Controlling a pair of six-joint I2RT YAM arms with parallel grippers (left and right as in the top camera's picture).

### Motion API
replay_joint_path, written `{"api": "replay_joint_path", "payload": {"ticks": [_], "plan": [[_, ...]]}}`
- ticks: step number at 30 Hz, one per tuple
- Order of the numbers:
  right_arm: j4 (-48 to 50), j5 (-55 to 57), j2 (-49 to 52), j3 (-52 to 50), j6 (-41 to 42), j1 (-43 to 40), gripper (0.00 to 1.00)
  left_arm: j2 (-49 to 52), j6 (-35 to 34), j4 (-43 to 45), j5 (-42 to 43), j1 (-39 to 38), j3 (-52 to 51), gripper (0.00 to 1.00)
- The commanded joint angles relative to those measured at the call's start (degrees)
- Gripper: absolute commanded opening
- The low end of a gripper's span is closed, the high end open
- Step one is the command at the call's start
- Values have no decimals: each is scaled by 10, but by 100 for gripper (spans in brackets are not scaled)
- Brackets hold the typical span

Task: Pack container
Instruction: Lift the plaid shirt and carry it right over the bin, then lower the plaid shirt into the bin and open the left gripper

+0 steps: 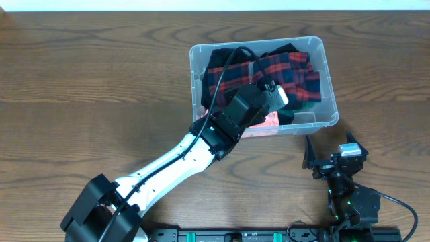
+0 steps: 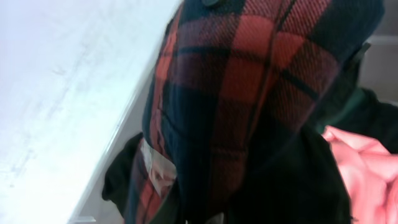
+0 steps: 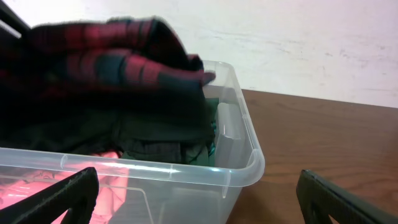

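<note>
The container [image 1: 330, 81], a clear plastic bin, stands at the table's far centre-right. In and over it are a red and black plaid garment [image 1: 285, 72], dark green cloth [image 1: 308, 102] and something pink [image 1: 271, 120]. My left gripper [image 1: 277, 95] reaches over the near wall and holds the plaid garment up above the rim. In the left wrist view the plaid garment [image 2: 249, 93] fills the picture and hides the fingers, with the pink item [image 2: 367, 168] at the right. My right gripper [image 1: 330, 150] stands open just outside the container's near right corner [image 3: 249, 171], with nothing between its fingers [image 3: 62, 199].
The brown wooden table [image 1: 87, 87] stretches to the left of the container and along its right side [image 3: 336, 137]. The left arm's white link [image 1: 171, 161] slants across the table's front centre. A pale wall lies behind the table.
</note>
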Motion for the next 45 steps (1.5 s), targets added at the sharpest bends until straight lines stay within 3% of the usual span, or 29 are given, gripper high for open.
{"api": "replay_joint_path", "payload": {"ticks": [1,6,10,17,26,28,35,39,45], "plan": [[-2,4,-2,-1,-7,-3,99,-7,-7,-19,5,-1,3,29],[-2,4,-2,-1,-7,-3,99,-7,-7,-47,5,-2,3,75],[-3,4,-2,-1,-7,-3,99,-9,-7,-50,5,-5,3,92],[-2,4,-2,-1,-7,-3,99,-39,-6,-53,4,-32,3,98],[-2,4,-2,-1,-7,-3,99,-112,-7,-79,5,-49,3,98],[-2,4,-2,-1,-7,-3,99,-129,-7,-83,5,-49,3,90],[-2,4,-2,-1,-7,-3,99,-127,-7,-50,5,-48,3,10],[-2,4,-2,-1,-7,-3,99,-103,-33,9,-3,-47,3,6],[-3,4,-2,-1,-7,-3,99,-85,-205,57,-49,-42,9,6]]}}
